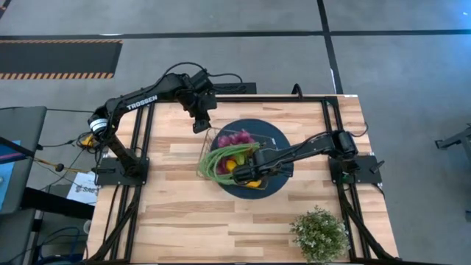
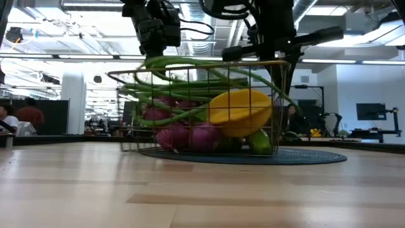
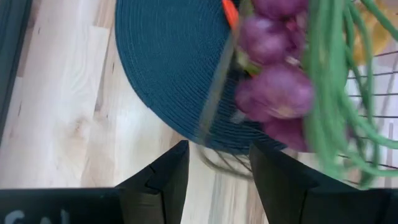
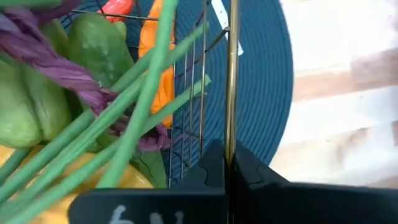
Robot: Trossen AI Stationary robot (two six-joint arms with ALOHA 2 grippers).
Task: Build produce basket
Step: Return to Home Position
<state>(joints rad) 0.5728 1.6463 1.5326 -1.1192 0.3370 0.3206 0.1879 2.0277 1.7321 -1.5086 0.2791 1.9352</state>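
The wire basket (image 1: pixel 208 145) stands on a round dark blue plate (image 1: pixel 283 140). It holds purple onions (image 1: pixel 234 138), long green beans (image 1: pixel 212 165), a yellow lemon (image 2: pixel 240 111), a cucumber (image 4: pixel 96 43), a green pepper (image 4: pixel 25 106) and an orange carrot (image 4: pixel 163 62). My right gripper (image 4: pixel 229 165) is shut on the basket's rim at its right side. My left gripper (image 3: pixel 214 174) hangs open above the basket's far left corner (image 3: pixel 211 124), one finger on each side of the wire there. I see no touch by my left gripper. My right gripper pinches the brass-coloured top rim wire (image 4: pixel 231 140) of the basket's right side between its two fingers. The fingers come from above, slanting down from the table's right. The basket's bottom rests on the plate (image 2: pixel 304 157).
A bushy potted plant (image 1: pixel 320 234) stands at the table's near right corner. Bare wood lies to the near left of the plate. Black frame rails run along the table's left and right sides.
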